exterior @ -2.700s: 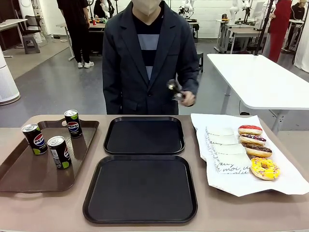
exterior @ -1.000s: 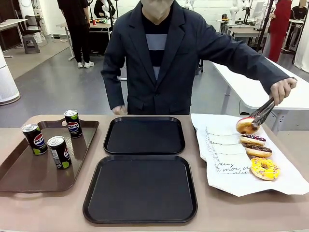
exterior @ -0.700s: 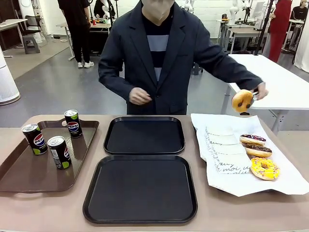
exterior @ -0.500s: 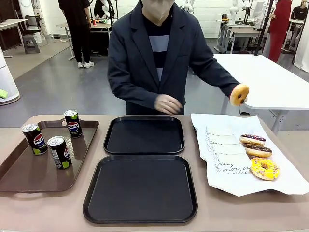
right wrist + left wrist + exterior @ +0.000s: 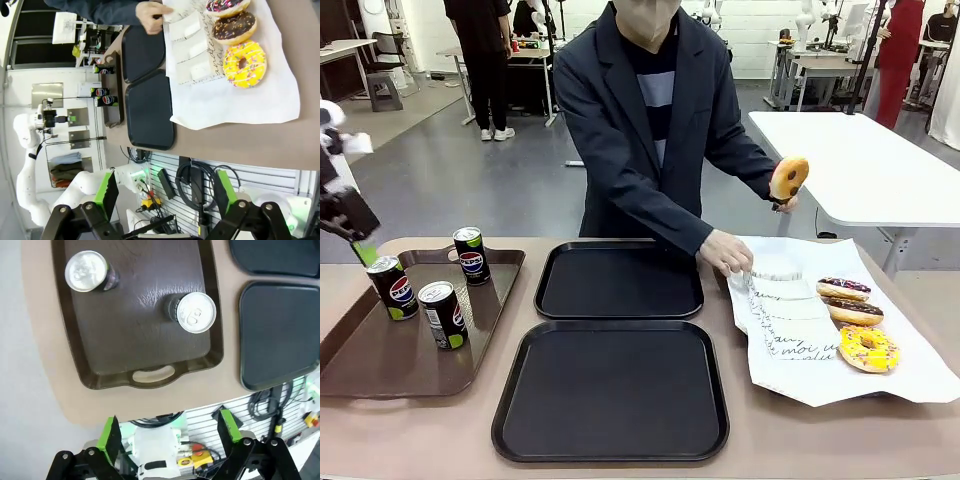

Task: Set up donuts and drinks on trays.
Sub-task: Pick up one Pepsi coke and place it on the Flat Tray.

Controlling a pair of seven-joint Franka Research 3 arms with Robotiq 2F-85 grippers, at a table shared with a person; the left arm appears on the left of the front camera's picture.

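Observation:
Three drinks [image 5: 442, 314] stand on a brown tray [image 5: 380, 365] at the left. My left gripper [image 5: 360, 250] hovers open just above and left of them; from its wrist I look down on two can tops [image 5: 196, 312], with nothing between the fingers [image 5: 109, 435]. Two black trays [image 5: 618, 280] [image 5: 612, 390] lie bare in the middle. Three donuts [image 5: 868, 348] rest on white paper at the right. The person holds another donut [image 5: 788, 178] up in tongs, the other hand [image 5: 725, 250] on the paper sleeves. My right gripper [image 5: 166, 192] stands open, high on my side of the donuts [image 5: 244, 63].
White paper [image 5: 800, 370] with several paper sleeves [image 5: 790, 300] covers the table's right side. The brown tray's handle rim [image 5: 152, 375] faces the robot's edge. A white table [image 5: 860, 160] stands behind the person at the right.
The person lifted a donut off the paper with tongs, carried it left, and reached the other hand to the sleeves. My left gripper came into view above the cans.

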